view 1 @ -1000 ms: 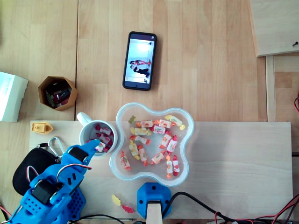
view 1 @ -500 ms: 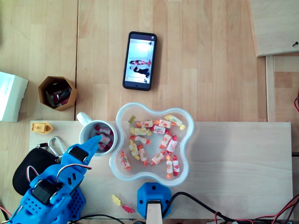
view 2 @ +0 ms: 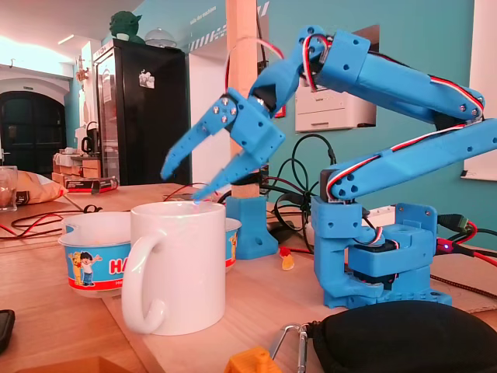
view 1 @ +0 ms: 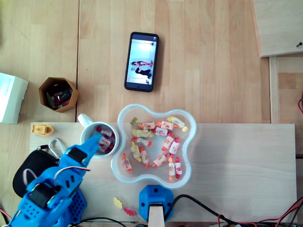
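Hovering over the glossy white mug (view 2: 182,268) — angular blue plastic end effector (view 2: 182,186) partly open

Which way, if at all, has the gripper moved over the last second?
Yes. In the overhead view the gripper has crept toward the top of the picture, reaching further in over the mug, which has stayed put.

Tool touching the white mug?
Cannot tell. In the fixed view the open tool puts its lower fingertip right at the white mug rim, with no plain gap or contact.
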Robot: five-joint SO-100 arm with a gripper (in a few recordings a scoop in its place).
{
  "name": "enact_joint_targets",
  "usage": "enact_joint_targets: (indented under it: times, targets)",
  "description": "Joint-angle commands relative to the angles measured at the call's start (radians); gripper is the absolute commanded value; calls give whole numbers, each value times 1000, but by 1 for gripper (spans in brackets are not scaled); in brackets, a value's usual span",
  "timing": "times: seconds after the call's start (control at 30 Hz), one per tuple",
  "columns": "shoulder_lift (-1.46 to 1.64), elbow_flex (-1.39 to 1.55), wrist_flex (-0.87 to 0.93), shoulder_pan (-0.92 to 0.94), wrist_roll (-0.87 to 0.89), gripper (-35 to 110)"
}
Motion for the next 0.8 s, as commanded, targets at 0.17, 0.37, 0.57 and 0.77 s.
enact_joint_targets:
  times: [0.17, 0.37, 0.57, 0.77]
  targets:
    - [17, -316, -5, -376, -2, 19]
    - [212, -316, -81, -818, 124, 19]
    - [541, -69, -133, -957, 147, 20]
    - [523, -9, -330, -884, 133, 19]
